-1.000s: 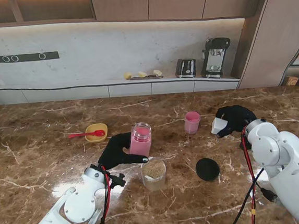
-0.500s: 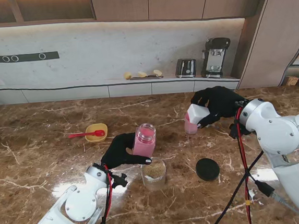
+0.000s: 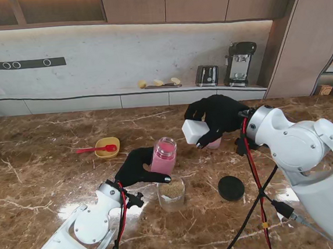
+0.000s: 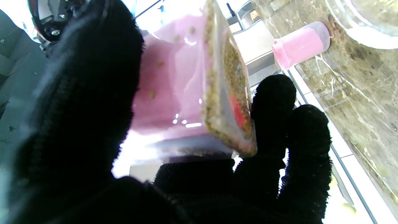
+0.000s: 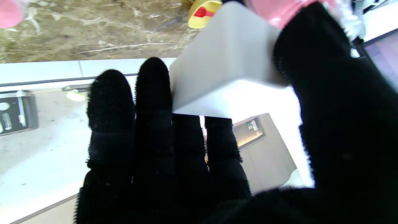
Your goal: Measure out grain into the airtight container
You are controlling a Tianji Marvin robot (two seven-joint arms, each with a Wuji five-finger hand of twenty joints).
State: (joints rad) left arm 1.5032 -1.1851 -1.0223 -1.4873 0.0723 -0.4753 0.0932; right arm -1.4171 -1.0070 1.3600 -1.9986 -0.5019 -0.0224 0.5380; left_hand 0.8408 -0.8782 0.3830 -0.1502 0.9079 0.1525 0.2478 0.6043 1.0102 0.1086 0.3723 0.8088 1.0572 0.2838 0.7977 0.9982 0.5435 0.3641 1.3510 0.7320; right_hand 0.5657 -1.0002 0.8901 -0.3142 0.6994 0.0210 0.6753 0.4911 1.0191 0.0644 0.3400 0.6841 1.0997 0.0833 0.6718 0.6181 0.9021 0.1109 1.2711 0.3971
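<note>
The left robot hand (image 3: 136, 167) gripped the tilted pink grain jar (image 3: 163, 156) over the clear tub of grain, near centre on the bench (image 3: 44, 187). The right robot hand (image 3: 219, 116) clasped a white box (image 3: 194, 131). Over-tilting might scatter grain past the rim.

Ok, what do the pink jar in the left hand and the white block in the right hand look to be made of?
The pink jar looks like translucent plastic, glossy: light passes through its wall and grains show inside in the left wrist view. Glass cannot be ruled out. The white block looks like matte opaque plastic or foam: flat, even faces without glare. The pictures do not settle which.
</note>
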